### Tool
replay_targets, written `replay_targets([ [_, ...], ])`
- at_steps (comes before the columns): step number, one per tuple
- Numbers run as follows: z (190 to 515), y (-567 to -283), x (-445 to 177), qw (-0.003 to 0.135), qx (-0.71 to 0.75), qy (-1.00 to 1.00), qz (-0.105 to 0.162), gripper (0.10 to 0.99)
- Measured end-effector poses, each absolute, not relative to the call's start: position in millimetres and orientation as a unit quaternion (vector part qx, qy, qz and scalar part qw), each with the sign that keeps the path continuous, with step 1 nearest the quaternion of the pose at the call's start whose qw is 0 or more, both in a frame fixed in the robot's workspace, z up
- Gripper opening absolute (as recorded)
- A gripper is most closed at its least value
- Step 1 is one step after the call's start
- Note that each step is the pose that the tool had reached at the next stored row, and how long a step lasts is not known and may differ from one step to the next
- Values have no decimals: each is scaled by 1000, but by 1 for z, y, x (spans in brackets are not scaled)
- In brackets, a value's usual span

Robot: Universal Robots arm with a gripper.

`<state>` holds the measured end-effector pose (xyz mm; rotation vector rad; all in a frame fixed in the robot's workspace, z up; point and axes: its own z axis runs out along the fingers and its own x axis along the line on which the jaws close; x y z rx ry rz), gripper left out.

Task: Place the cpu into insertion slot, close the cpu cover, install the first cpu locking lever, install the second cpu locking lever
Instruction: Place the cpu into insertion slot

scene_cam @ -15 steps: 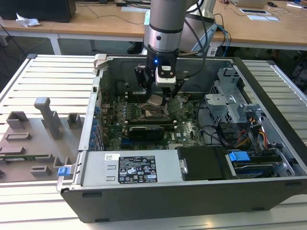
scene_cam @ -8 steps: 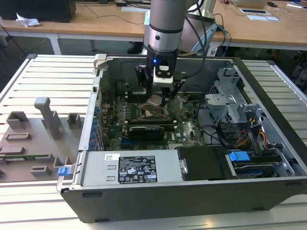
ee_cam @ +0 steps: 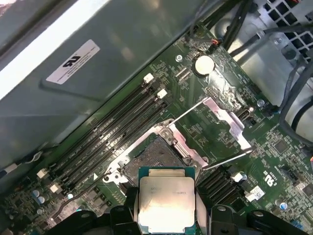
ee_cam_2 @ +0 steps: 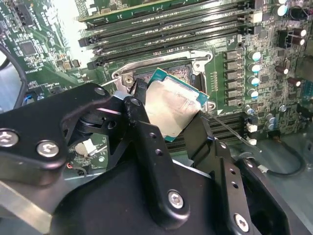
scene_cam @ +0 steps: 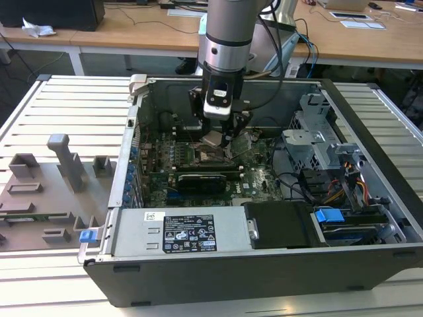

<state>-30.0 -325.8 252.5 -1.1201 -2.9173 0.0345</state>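
In the exterior view my gripper (scene_cam: 219,137) hangs inside the open computer case, just above the green board. It is shut on the cpu (scene_cam: 213,139), a small silver-topped square chip, gripped by its two opposite edges. In both wrist views the cpu (ee_cam: 166,198) (ee_cam_2: 171,105) floats slightly tilted over the insertion slot (ee_cam: 154,157) (ee_cam_2: 185,72), whose dark centre lies bare. Beside the slot, the cpu cover (ee_cam: 223,114) stands swung open. Black fingers (ee_cam_2: 142,105) clamp the chip on either side.
Long memory slots (ee_cam: 112,137) run beside the socket. The grey power supply (scene_cam: 192,231) fills the case front, a drive cage (scene_cam: 317,145) and cables (scene_cam: 330,188) sit on the exterior view's right. A grey fixture plate (scene_cam: 53,185) lies left of the case.
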Motion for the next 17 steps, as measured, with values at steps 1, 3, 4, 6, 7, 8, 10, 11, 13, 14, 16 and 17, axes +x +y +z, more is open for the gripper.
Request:
replay_targets([
  [1,253,-326,-30,8,-365,-931,11,545],
  [3,252,-326,-30,8,-376,-926,12,545],
  [4,252,-326,-30,8,-380,-925,12,545],
  [6,252,-326,-30,8,-392,-920,13,545],
  [7,252,-326,-30,8,-395,-918,13,545],
  [8,252,-326,-30,8,-401,-916,13,545],
  [10,252,-326,-30,8,-409,-912,13,545],
  [11,252,-326,-30,8,-413,-911,13,545],
  [13,252,-326,-30,8,-429,-903,14,545],
  [14,252,-326,-30,8,-436,-900,14,545],
  [16,252,-326,-30,8,-451,-892,14,545],
  [17,252,-326,-30,8,-455,-891,15,545],
])
